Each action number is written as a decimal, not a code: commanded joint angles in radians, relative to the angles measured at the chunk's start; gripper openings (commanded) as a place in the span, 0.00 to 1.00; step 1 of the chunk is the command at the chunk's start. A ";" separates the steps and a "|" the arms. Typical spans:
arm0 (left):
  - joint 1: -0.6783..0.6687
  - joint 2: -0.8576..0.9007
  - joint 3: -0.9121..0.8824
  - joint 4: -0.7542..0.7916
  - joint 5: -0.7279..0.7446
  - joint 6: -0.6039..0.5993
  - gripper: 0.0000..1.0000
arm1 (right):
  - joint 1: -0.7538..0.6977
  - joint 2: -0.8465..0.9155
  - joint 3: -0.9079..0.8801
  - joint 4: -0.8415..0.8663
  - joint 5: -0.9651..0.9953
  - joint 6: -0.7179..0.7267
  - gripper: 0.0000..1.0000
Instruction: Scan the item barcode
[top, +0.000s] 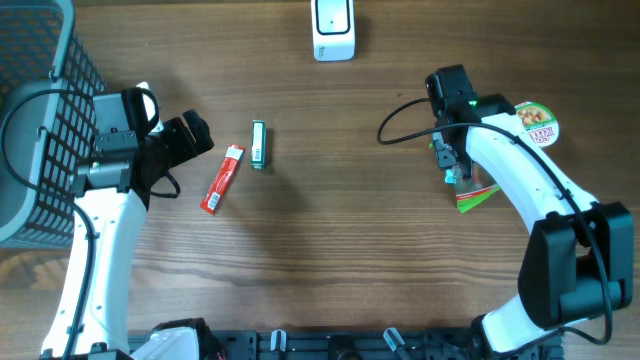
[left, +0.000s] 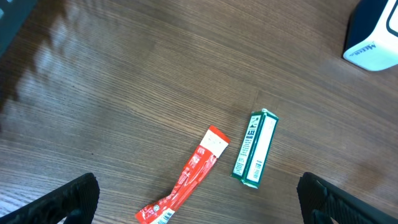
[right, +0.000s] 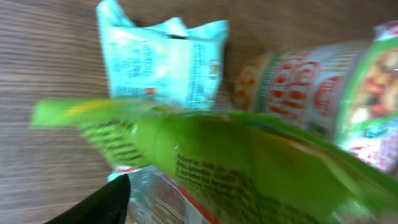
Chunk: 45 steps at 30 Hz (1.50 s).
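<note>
The white barcode scanner stands at the table's far edge, and its corner shows in the left wrist view. A green packet is being let go at the right. It fills the right wrist view, blurred, right in front of my right gripper. One black finger stands far off to the left side, the other is hidden behind the packet, so the jaws are apart. My left gripper hangs wide open over a red sachet and a green-and-white pack, touching neither.
A grey wire basket stands at the far left. A noodle cup lies at the far right, beside a pale blue pouch. A clear part with a red edge belongs to the green packet.
</note>
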 joint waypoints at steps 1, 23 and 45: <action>-0.002 -0.002 0.011 0.003 0.008 0.002 1.00 | -0.003 -0.007 0.016 0.000 0.280 0.007 0.79; -0.002 -0.002 0.011 0.003 0.008 0.002 1.00 | 0.356 -0.013 0.260 0.288 -0.621 0.468 1.00; -0.002 -0.002 0.011 0.003 0.008 0.002 1.00 | 0.540 0.413 0.226 0.739 -0.612 0.683 0.91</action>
